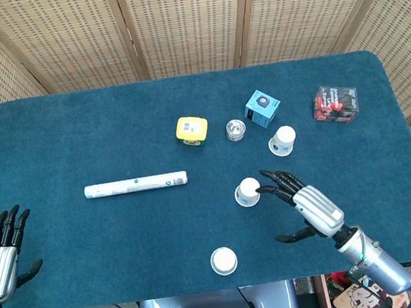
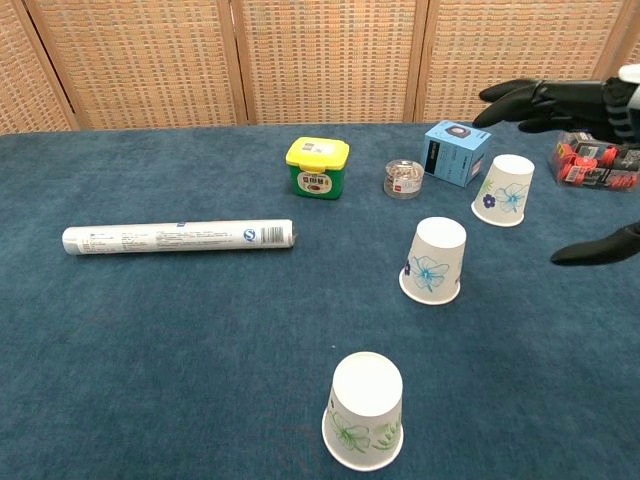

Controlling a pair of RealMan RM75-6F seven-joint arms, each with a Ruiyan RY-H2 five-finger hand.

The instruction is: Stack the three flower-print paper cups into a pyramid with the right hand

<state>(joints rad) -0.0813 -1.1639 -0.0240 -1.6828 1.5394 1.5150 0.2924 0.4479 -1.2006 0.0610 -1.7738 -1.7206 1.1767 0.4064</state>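
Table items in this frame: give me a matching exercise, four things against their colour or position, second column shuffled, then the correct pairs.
Things:
1. lidded tub
2. long tube
3. small box
4. right hand

Descriptions:
A. light blue, standing behind the cups
B. white, lying on its side at the left
C. yellow lid, green body
D. open, fingers spread, beside the middle cup

Pairs: 1-C, 2-B, 3-A, 4-D
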